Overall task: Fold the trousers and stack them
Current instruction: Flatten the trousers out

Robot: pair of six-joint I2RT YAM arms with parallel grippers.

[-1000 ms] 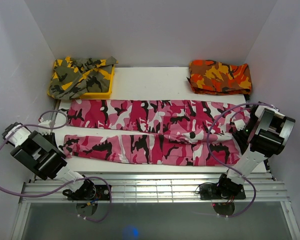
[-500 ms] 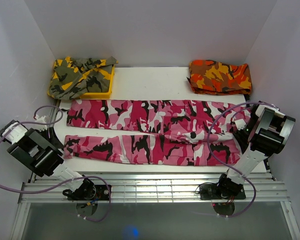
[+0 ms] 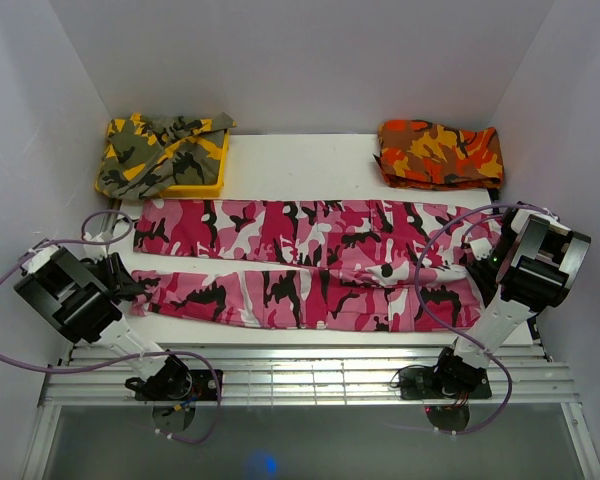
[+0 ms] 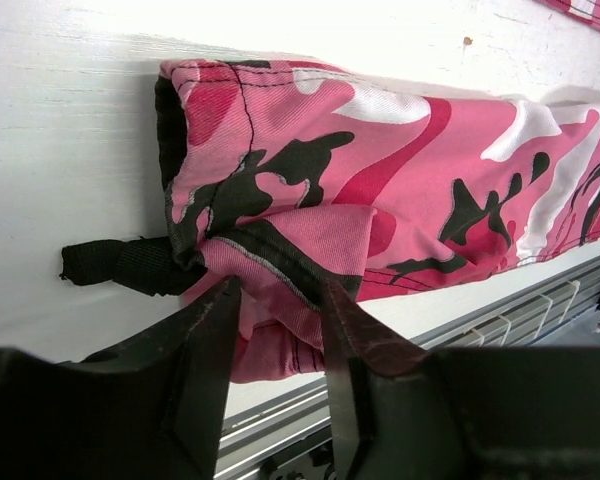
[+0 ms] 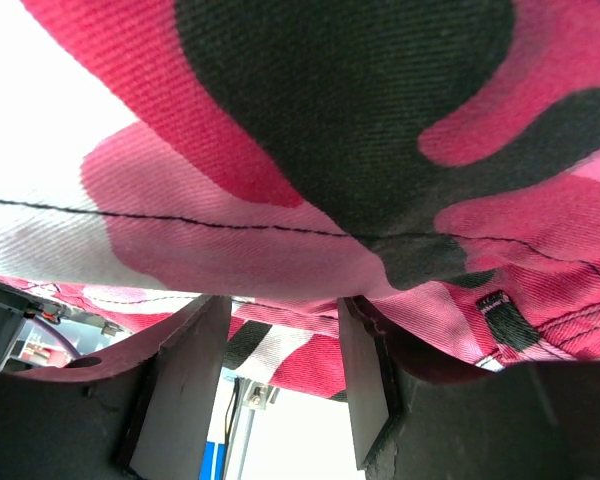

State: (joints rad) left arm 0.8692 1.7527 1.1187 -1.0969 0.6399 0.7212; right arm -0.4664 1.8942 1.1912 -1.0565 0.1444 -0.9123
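The trousers (image 3: 280, 225) lie flat across the mid-frame tabletop (image 3: 300, 160). The left pincer (image 4: 280, 295) straddles the bunched cuff at lower left and the right pincer (image 5: 280, 305) meets the waist. I cannot tell whether either clamps. A shallow pinch could slip, skewing the fold.

No readable text, numbers or signs in any view.
Only candidate: a small black tag (image 5: 499, 306) sewn to the trousers (image 5: 310, 120), seen in the right wrist view near the lower right edge of the cloth. It carries a pale speck, too small and blurred to read as letters or a mark.
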